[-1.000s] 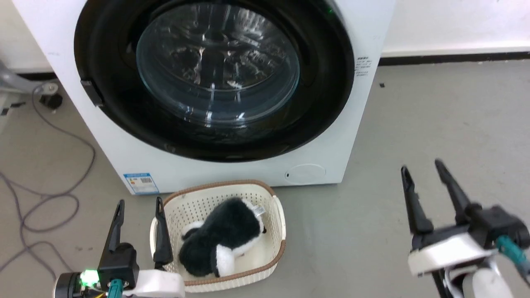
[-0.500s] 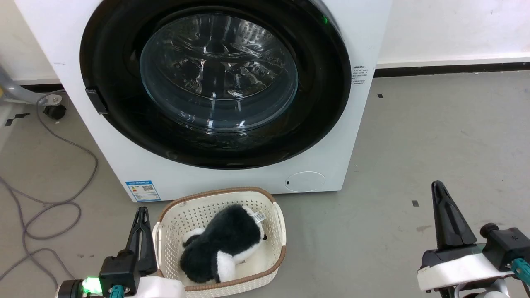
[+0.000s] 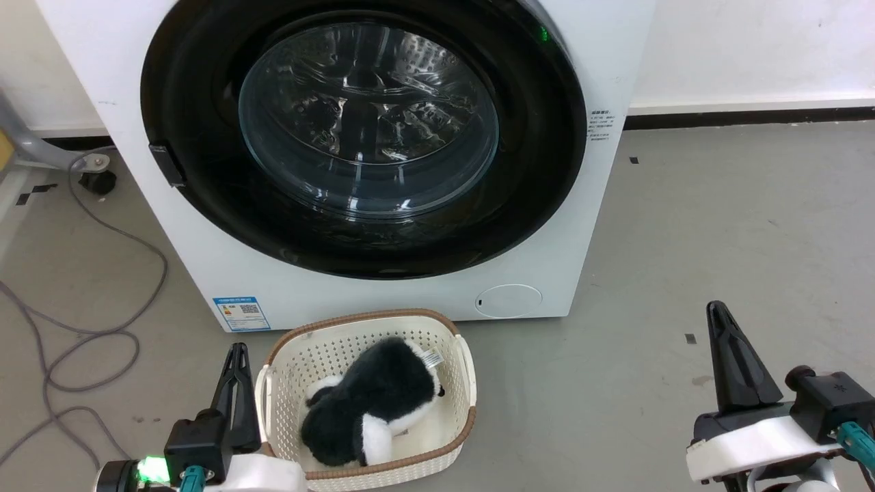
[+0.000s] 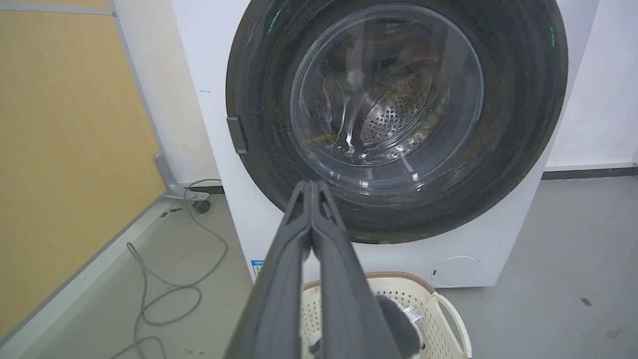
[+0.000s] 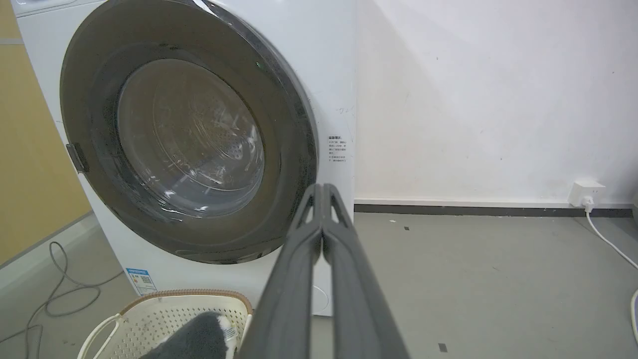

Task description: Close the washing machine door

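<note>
One washing machine [image 3: 383, 301]; one washing machine door [image 3: 366, 130], flat against its front, 12 o'clock. One basket [image 3: 465, 383], 6 o'clock, holding one plush toy [image 3: 369, 403]. Two grippers: left gripper [image 3: 237, 355] at 7 o'clock, right gripper [image 3: 716, 314] at 4 o'clock, both with fingers pressed together, empty.

washing machine [image 3: 383, 301] top cut off, blue sticker [image 3: 240, 313] print too small to read, basket [image 4: 398, 275] cropped at bottom edge

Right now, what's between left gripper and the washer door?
Head view: between left gripper and washing machine door, bare floor, then the white front of the washing machine with its blue sticker. Basket sits to the side.
</note>
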